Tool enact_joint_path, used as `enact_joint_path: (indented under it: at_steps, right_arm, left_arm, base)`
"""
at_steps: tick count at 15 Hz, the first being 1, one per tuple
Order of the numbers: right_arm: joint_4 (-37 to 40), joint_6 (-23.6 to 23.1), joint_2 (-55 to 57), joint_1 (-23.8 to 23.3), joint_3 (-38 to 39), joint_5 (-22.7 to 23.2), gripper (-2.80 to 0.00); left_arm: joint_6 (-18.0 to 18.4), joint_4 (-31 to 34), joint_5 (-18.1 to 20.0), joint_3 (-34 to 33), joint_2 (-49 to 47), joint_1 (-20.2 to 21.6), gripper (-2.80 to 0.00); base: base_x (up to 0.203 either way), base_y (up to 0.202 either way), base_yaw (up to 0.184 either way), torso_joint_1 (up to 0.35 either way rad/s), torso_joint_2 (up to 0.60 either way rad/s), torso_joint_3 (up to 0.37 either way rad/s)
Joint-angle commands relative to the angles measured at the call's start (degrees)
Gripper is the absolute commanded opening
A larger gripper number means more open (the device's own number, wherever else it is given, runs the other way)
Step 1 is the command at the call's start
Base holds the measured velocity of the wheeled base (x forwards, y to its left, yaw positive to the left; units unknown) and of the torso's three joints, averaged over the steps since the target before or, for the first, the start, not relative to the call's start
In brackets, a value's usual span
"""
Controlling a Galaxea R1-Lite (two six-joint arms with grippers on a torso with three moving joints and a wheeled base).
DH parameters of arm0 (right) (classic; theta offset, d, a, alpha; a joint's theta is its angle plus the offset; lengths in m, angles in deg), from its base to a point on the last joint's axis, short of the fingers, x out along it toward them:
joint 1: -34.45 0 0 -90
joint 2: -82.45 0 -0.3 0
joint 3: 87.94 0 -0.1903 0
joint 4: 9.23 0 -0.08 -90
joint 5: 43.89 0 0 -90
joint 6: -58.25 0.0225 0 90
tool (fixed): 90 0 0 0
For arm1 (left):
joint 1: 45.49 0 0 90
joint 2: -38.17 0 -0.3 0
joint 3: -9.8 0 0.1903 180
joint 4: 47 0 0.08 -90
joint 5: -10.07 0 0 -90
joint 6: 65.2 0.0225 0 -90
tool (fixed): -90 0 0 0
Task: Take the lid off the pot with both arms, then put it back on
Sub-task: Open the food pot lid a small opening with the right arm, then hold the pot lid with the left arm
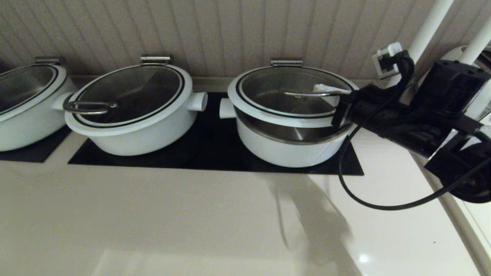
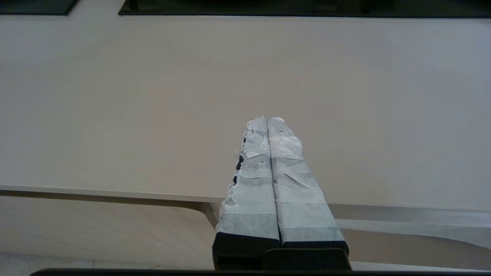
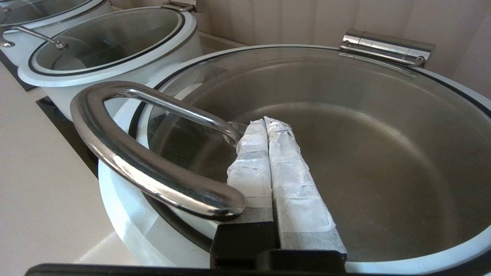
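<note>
1. The pot stands on a black mat on the tabletop, just to the right of a neighbouring white pot whose lid has a loop handle.
2. The lid is tilted: its front edge is raised clear of the pot's rim, showing the steel inside, while its back edge sits by the steel hinge plate.
3. The right pincer reaches over the lid from the pot's right side. Its taped fingers lie pressed together, threaded under the steel bar handle and gripping nothing; the lid appears to hang on them.
4. The left pincer is well away from the pot, near the tabletop's front edge, its fingers also pressed together around nothing.
5. Risk: the bar is smooth and rounded, so it could slide along the fingers and the lid drop onto the rim. A one-sided lift could also twist the lid against the hinge plate.
6. Risk: the loose black cable hangs beside the pot and could snag its rim or stub handle.
7. Room: the wall is close behind the pot, and the neighbouring pot's stub handle nearly meets this pot's. Open tabletop lies in front of the pot.
</note>
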Motion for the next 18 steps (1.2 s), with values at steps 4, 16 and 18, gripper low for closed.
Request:
enact_joint_path:
  at_steps: [4,16,18]
  right_arm:
    - [0.2,0.0,-0.1,0.1,-1.5,0.1,-2.80]
    - [2.6,0.0,0.6,0.2,-6.1,0.4,-2.80]
    - [2.6,0.0,1.2,0.1,-7.0,0.4,-2.80]
  left_arm:
    - [3.3,-0.1,0.6,0.0,0.0,0.0,-2.80]
    - [8.2,-0.3,5.8,7.0,-8.9,-0.2,-2.80]
    - [8.3,-0.4,9.9,9.5,-13.6,-0.2,-2.80]
  base:
    - [0.000,0.000,0.000,0.000,0.00,0.000]
    - [0.000,0.000,0.000,0.000,0.00,0.000]
    - [0.000,0.000,0.000,0.000,0.00,0.000]
